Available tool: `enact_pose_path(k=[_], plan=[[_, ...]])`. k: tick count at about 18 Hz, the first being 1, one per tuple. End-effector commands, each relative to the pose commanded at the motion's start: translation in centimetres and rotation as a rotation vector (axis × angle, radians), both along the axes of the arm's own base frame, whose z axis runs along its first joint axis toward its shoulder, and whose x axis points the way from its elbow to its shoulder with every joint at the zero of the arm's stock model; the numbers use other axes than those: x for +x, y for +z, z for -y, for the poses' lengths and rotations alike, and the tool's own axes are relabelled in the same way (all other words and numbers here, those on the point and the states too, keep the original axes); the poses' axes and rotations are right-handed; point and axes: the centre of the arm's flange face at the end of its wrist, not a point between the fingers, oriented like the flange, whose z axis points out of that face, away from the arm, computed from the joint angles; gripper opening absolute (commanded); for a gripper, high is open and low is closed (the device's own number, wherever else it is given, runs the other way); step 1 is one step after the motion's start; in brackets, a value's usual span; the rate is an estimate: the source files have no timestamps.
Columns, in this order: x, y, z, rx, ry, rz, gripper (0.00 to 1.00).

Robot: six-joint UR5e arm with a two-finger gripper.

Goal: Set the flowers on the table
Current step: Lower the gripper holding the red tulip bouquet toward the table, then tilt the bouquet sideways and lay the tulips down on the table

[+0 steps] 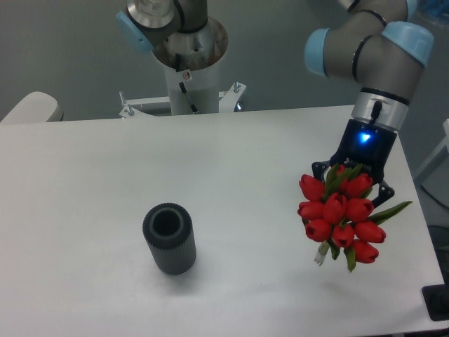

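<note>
Fingers point(353, 184) clamped on the flowers point(342, 217), blooms hanging over the desk point(231, 175); the ribbed vase point(169, 239) stands upright, well apart.

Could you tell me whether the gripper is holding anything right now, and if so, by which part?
Yes: the gripper holds the flowers. The blooms hide the hold itself, so the gripped part cannot be told.
</note>
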Motion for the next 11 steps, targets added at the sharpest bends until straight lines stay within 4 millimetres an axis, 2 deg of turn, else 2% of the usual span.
enact_pose_path(k=[1, 3, 6, 8, 11], plan=[[0.1, -0.1, 0.1, -0.033, 0.003, -0.021, 0.26], [1.2, -0.9, -0.8, -0.1, -0.018, -0.051, 0.26], [2.0, -1.6, 0.1, -0.208, -0.006, -0.104, 0.26], [3.8, -2.5, -0.5, -0.281, -0.028, -0.13, 0.26], [5.5, -3.8, -0.8, -0.436, -0.069, -0.213, 0.26]])
